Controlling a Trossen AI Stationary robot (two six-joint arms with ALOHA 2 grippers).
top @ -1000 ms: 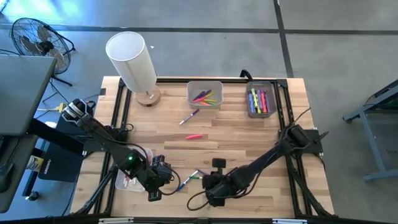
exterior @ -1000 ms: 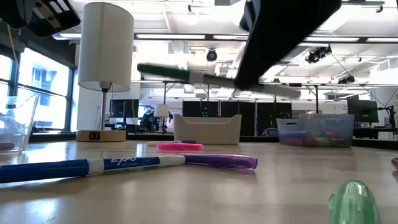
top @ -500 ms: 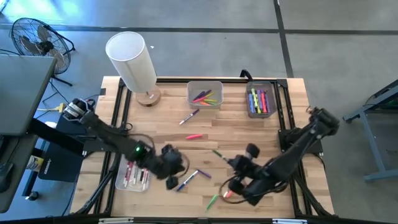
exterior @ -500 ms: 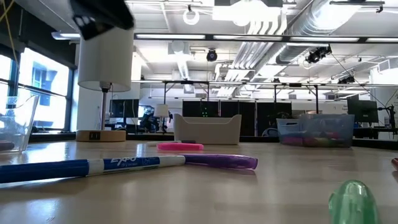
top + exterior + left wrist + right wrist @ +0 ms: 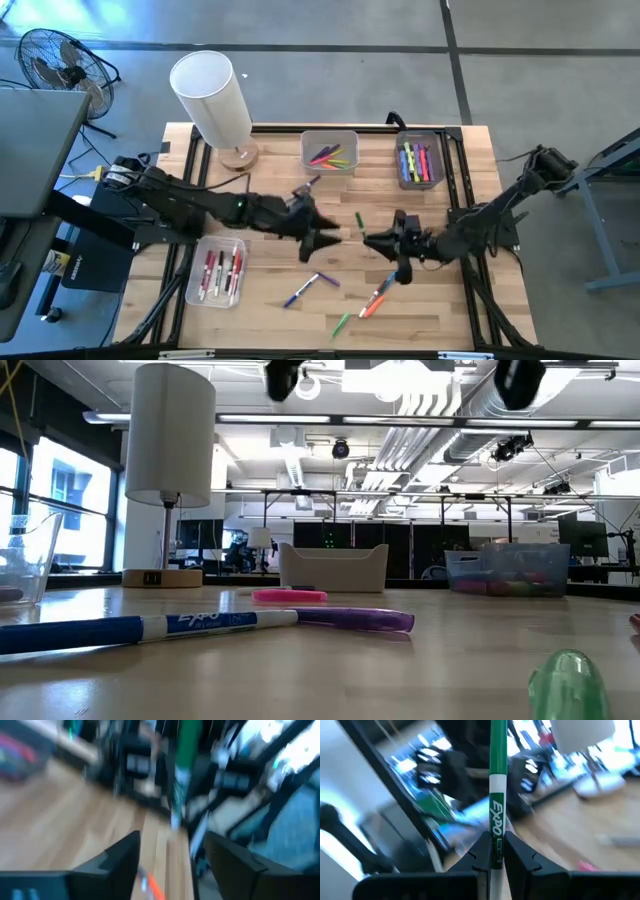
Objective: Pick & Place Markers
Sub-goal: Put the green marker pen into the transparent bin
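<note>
My right gripper [image 5: 368, 240] hovers over the table's middle, shut on a green marker [image 5: 498, 780]. My left gripper [image 5: 325, 240] faces it from the left at a short distance, open [image 5: 172, 850] and holding nothing. The green marker [image 5: 184, 765] shows ahead of the left gripper's fingers. Several loose markers lie flat on the wood near the front edge: blue [image 5: 300, 293], purple [image 5: 328, 281], green [image 5: 342, 324] and orange [image 5: 372, 306]. Another purple one [image 5: 308, 185] lies farther back. My right gripper pinches the green marker's white barrel [image 5: 496, 837] between its two fingers [image 5: 481, 854], at the lower part of the printed label. The fingers come in level from the table's right and lie across the marker. The marker is lifted clear, its green end [image 5: 359, 219] sticking out toward the far edge.
Clear bins holding markers stand at the far middle [image 5: 330, 150], the far right [image 5: 420, 160] and the near left [image 5: 215, 270]. A white-shaded lamp [image 5: 212, 95] stands at the far left. In the low view a blue marker [image 5: 140, 628] and a pink one [image 5: 290, 596] lie on the wood.
My left gripper has risen from over the near-left bin and swung right toward the table's middle. My right gripper has lifted the green marker from near the front edge toward the middle and tipped from pointing down to level.
</note>
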